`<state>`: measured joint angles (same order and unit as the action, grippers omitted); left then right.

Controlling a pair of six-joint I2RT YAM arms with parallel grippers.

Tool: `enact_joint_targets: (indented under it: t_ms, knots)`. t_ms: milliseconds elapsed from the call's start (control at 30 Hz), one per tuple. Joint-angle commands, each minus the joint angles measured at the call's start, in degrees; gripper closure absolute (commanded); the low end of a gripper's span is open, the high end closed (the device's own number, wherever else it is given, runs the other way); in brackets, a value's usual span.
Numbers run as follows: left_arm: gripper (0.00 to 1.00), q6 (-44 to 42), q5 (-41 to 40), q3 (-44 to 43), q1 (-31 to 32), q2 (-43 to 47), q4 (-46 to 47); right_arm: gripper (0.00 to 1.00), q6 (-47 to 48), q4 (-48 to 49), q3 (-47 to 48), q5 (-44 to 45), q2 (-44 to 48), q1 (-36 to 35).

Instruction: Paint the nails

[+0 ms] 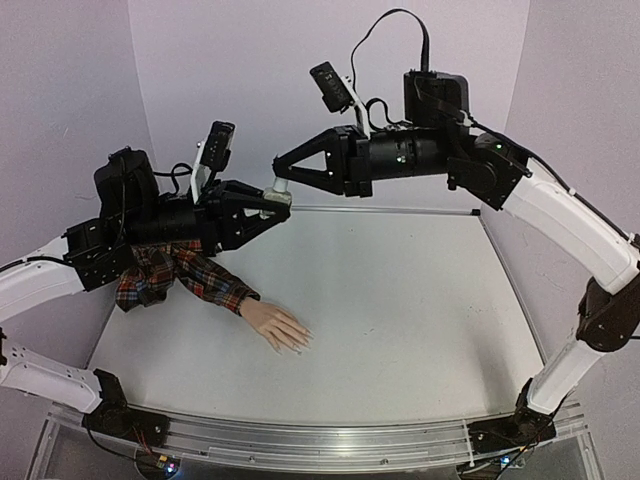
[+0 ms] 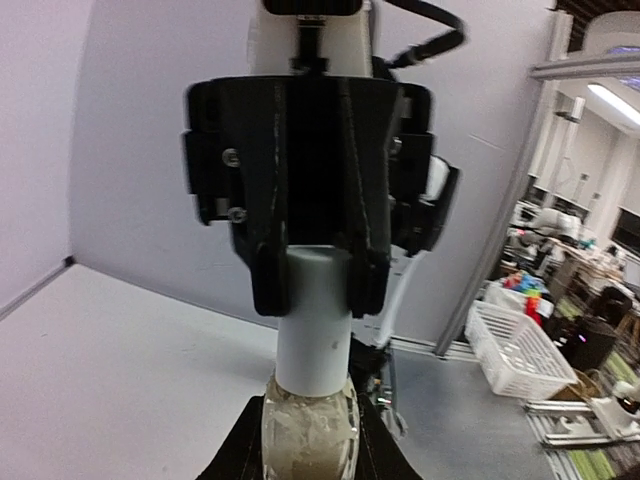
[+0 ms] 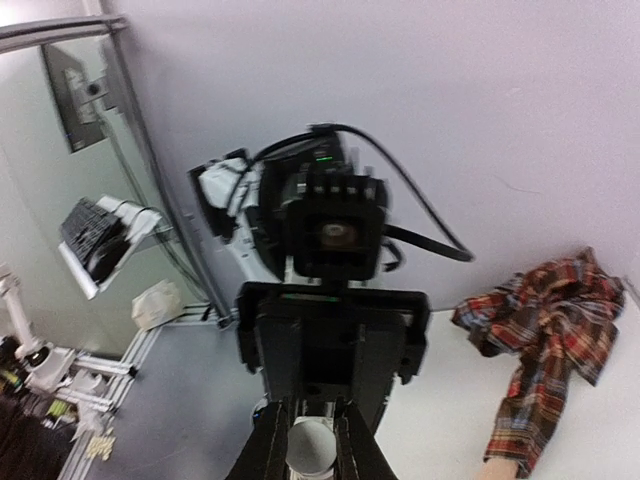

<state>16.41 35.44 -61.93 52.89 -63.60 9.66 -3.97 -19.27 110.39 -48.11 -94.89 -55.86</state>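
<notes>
The pale mannequin hand (image 1: 278,327) lies palm down on the white table (image 1: 400,300), its red plaid sleeve (image 1: 185,270) running back to the left. The nails at its fingertips (image 1: 300,344) are too small to make out. Above the table's back left, my left gripper (image 1: 280,203) is shut on a small glass polish bottle (image 2: 310,440). My right gripper (image 1: 281,174) meets it nose to nose and is shut on the bottle's white cap (image 2: 313,320). In the right wrist view the cap (image 3: 310,447) sits between the fingers of the right gripper (image 3: 311,452), with the sleeve (image 3: 545,340) at the right.
Pale walls close the table at the back and both sides, and a metal rail (image 1: 330,440) runs along its near edge. A white plastic basket (image 2: 515,350) stands beyond the table's side in the left wrist view.
</notes>
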Motion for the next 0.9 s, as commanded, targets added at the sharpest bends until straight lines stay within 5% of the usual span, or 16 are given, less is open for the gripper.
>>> enact_joint_targets:
  t_ms: [0,233,400,633,867]
  knots:
    - [1.0,-7.73,-26.88,-3.32,-0.84,2.01,0.19,1.0,-7.03,-2.63,-4.08,23.73,0.03,-4.88]
    - [1.0,-22.2,-49.26,-4.09,-0.83,-5.32,2.66,1.0,-25.13,-8.24,-3.3,62.2,-2.35,-10.69]
    - [1.0,-26.25,-52.58,-3.3,-0.85,-11.75,9.88,1.0,-26.18,-16.98,7.71,70.86,-10.03,-12.43]
    - [1.0,-21.91,-47.28,-0.64,-0.73,-12.97,15.43,1.0,-25.09,-17.38,9.5,72.26,-10.12,-12.46]
    - [1.0,-16.71,-36.32,1.22,-0.73,-10.03,10.64,0.52,-20.08,-17.38,8.47,69.56,-4.18,-11.99]
